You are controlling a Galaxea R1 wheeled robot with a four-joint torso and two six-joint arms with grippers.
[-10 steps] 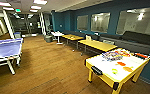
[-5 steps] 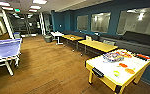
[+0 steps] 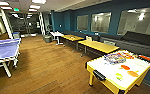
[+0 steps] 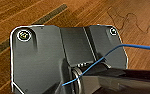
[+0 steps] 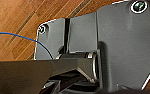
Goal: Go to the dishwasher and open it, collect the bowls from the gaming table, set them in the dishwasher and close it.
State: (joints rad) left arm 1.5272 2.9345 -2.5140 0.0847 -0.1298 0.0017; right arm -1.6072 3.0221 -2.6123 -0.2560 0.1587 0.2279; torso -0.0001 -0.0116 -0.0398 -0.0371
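The robot stands on the wooden floor (image 3: 48,67) of a games room, and the step in hand reads as the drive toward the dishwasher, to open it first, past the gaming table (image 3: 108,68), the white-topped, yellow-sided table at the near right of the head view; no dishwasher can be seen here, so whether it already stands open cannot be judged. On that table's white top lie the bowls: an orange bowl (image 3: 125,67) toward its middle, a second orange bowl (image 3: 132,73) just beside it nearer the table's right edge, and a small yellow-green bowl (image 3: 119,76) closer to the near end; a multicoloured box or tray (image 3: 114,58) sits toward the far end, with red and orange items beyond it that are too blurred to name. Well apart from the gaming table, across the open floor, stands the blue ping-pong table (image 3: 3,50); behind the gaming table run yellow-topped tables (image 3: 97,45) along the wall. Both wrist views look down on wood planks and robot hardware; whether either gripper's jaws are spread or pressed together cannot be told. The next move, by my judgement, calls for driving on between the tables toward the dishwasher, leaving the gaming table off to the right.
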